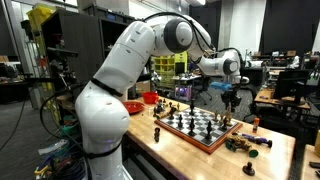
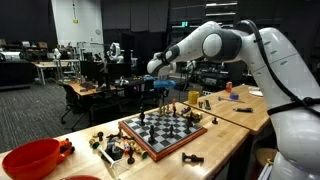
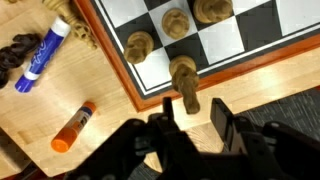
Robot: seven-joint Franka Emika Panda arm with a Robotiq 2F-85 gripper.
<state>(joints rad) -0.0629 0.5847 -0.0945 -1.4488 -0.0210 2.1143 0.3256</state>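
The table [image 3: 60, 105] is pale wood, smooth with a soft sheen. The chessboard [image 3: 255, 30] has glossy dark and light squares inside a reddish, varnished wooden frame. The pale chess piece [image 3: 184, 82] nearest the pincer [image 3: 195, 120] looks like turned wood, lightly polished. The pincer is matt black, plastic or coated metal. The blue marker [image 3: 42, 55] and orange stick [image 3: 74, 128] are smooth plastic. The arm [image 1: 110, 90] has glossy white shells.

Tan wooden chess piece [image 3: 183, 82], rounded head, appears upright on the outer row of the chessboard [image 3: 118, 50], by its brown rim, just ahead of the gripper [image 3: 193, 118] fingertips; contact unclear.
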